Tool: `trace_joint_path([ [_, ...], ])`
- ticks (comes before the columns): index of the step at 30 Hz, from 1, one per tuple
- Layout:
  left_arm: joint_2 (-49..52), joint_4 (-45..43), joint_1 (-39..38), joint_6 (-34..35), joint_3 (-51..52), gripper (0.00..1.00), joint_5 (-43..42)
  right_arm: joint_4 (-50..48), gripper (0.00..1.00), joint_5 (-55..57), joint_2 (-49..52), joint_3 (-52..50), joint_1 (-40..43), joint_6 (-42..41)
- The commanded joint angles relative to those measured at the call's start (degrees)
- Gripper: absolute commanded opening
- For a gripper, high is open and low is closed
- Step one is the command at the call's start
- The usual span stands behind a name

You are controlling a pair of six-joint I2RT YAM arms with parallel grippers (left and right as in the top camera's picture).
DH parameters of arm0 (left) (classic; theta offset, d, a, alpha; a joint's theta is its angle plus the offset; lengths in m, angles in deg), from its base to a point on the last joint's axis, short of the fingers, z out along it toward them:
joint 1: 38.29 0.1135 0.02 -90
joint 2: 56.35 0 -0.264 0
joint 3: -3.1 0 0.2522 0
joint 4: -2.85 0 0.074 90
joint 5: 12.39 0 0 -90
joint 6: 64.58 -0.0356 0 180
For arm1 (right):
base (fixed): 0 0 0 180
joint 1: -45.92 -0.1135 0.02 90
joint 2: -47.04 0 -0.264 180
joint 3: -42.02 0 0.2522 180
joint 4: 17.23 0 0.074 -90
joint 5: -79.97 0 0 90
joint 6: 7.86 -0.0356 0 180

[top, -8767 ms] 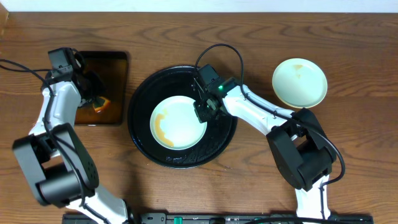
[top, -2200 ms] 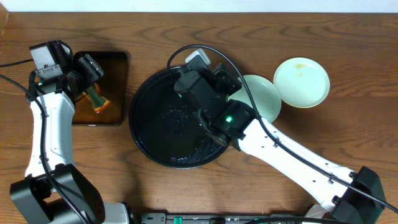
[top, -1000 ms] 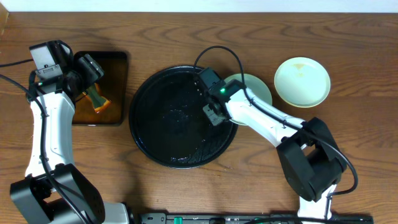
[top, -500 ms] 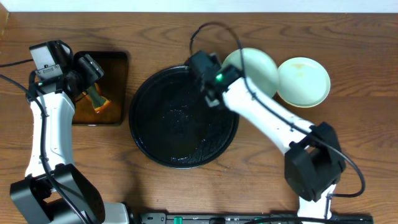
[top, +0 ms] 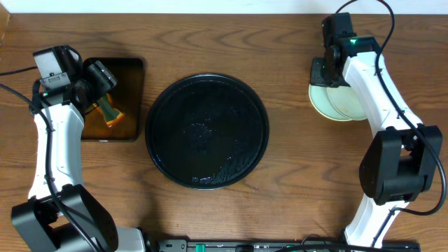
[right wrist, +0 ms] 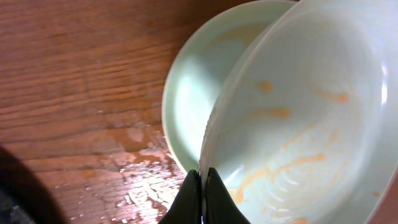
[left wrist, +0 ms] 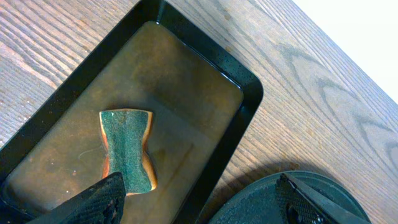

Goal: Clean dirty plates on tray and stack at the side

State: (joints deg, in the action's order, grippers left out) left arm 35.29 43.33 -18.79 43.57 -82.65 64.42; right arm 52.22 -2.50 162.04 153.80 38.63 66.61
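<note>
Brown wooden table (top: 294, 203) seen from above, with a white strip along its far edge. At the centre sits the tray (top: 155, 98), round, glossy black, with a raised rim.

At the far right of the table, well apart from the tray, lie two pale plates (top: 334, 106), partly hidden under the right arm. The right wrist camera shows them close up. The lower plate (right wrist: 189, 99) lies on the wood. The top plate (right wrist: 305, 106) rests over it, tilted and shifted to one side, so a crescent of the lower one shows. Orange streaks mark the inside of the top plate, and a fainter orange tint shows on the lower one. The right gripper (right wrist: 203, 179) has its two fingers pressed together on the rim of the top plate. A wet patch (right wrist: 140, 163) glistens on the wood just beside the plates.

At the far left, a black rectangular dish (top: 137, 105) holds brown liquid. A green sponge (left wrist: 126, 151) with orange edges lies in the liquid. The left gripper (left wrist: 199, 208) hangs above the dish with its fingers (left wrist: 93, 198) spread wide apart, gripping nothing. The dish lies near the tray without touching it.
</note>
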Motion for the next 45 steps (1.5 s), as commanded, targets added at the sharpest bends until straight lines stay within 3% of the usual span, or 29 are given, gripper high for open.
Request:
trace_joint_path([
  [1, 0.2, 0.0, 0.2, -0.3, -0.2, 0.78, 0.2, -1.4, 0.07, -1.8, 0.4, -0.4, -0.3, 1.4],
  [4, 0.2, 0.0, 0.2, -0.3, -0.2, 0.78, 0.1, -2.2, 0.2, -2.4, 0.4, -0.4, -0.3, 1.4],
  [7, 0.2, 0.0, 0.2, -0.3, -0.2, 0.78, 0.1, -1.9, 0.5, -2.7, 0.4, -0.4, -0.3, 1.4],
  [8, 0.2, 0.0, 0.2, -0.3, -0.2, 0.78, 0.2, -1.7, 0.54, -3.1, 0.4, -0.4, -0.3, 1.4],
  [10, 0.2, 0.0, 0.2, -0.3, -0.2, 0.78, 0.1, -0.7, 0.56, -5.6, 0.4, -0.4, -0.3, 1.4],
  [15, 0.2, 0.0, 0.2, -0.3, -0.2, 0.78, 0.1, 1.2, 0.49, -13.6, -2.7, -0.4, -1.5, 0.2],
  [22, 0.2, 0.0, 0.2, -0.3, -0.2, 0.78, 0.1, 9.8, 0.55, -6.2, -15.9, -0.5, -6.8, -0.7],
  [24, 0.2, 0.0, 0.2, -0.3, -0.2, 0.78, 0.2, 14.1, 0.79, 1.4, -18.9, -1.3, -9.9, -1.2],
  [27, 0.2, 0.0, 0.2, -0.3, -0.2, 0.78, 0.1, 15.8, 0.82, 7.1, -23.0, -5.5, -14.7, -4.2],
  [28, 0.2, 0.0, 0.2, -0.3, -0.2, 0.78, 0.1, 15.2, 0.99, 7.1, -25.0, -8.1, -16.9, -4.2],
  [34, 0.2, 0.0, 0.2, -0.3, -0.2, 0.78, 0.2, 9.6, 0.99, 7.0, -35.5, -20.3, -21.2, -7.4],
  [45, 0.2, 0.0, 0.2, -0.3, -0.2, 0.78, 0.2, 9.9, 0.99, 5.2, -37.1, -20.8, -21.2, -7.6],
])
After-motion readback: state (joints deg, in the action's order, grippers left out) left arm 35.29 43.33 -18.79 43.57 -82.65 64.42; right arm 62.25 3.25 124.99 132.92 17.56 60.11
